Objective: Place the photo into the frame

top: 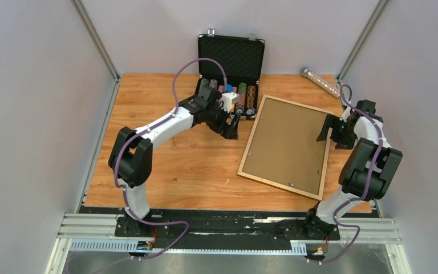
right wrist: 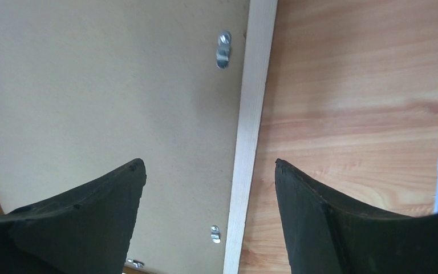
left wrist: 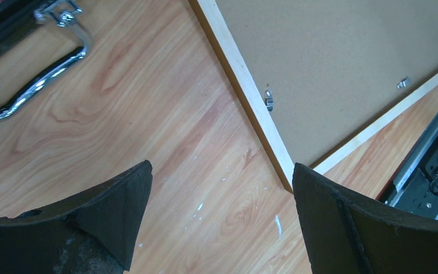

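Left gripper (left wrist: 221, 165) and right gripper (right wrist: 210, 161) are both open, holding nothing.
The left one is spread wide over the wooden table (left wrist: 148, 114), near the black case (top: 231, 54). The right one hangs above a side rail of the frame (right wrist: 251, 114), which lies flat on the table's right half, brown back board (right wrist: 91, 85) up.

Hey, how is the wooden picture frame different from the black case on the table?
The frame lies flat, backing panel up; the black case stands open, lid upright. The frame is pale wood and larger; the case is black and smaller. The frame holds only brown board; the case holds coloured chips. Both are rectangular and rest on the table.
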Robot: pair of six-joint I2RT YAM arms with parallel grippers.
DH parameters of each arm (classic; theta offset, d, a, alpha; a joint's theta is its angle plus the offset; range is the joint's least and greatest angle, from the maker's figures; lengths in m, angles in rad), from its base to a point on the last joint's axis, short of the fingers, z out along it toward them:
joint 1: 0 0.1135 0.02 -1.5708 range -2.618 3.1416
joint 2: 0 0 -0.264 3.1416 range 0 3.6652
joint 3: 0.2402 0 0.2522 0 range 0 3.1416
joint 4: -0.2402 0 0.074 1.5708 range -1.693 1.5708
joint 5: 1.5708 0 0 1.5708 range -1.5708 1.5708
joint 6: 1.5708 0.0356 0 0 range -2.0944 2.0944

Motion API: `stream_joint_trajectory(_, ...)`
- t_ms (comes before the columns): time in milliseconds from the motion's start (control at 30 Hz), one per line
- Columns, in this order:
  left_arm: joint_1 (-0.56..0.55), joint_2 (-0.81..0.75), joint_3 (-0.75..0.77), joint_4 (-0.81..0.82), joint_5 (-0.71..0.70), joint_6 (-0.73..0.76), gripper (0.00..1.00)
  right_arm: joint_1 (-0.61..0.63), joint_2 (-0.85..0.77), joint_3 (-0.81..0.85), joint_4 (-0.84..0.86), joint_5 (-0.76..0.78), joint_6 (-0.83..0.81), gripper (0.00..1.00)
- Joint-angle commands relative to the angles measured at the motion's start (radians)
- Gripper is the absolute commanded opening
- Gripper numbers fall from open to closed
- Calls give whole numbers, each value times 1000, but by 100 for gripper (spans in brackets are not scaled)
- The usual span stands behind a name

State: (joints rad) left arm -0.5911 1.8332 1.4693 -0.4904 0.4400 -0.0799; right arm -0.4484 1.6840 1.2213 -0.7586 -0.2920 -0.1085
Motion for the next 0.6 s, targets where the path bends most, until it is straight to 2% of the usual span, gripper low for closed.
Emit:
stream_joint_trajectory(0,-54,66,60,40,-55,-30,100,-31,-26,-75,74,3,-35,81)
stream_joint_trajectory(567,-199,254,113,24,-112,0,100,-52,-122,-276,75,-272,-173,76)
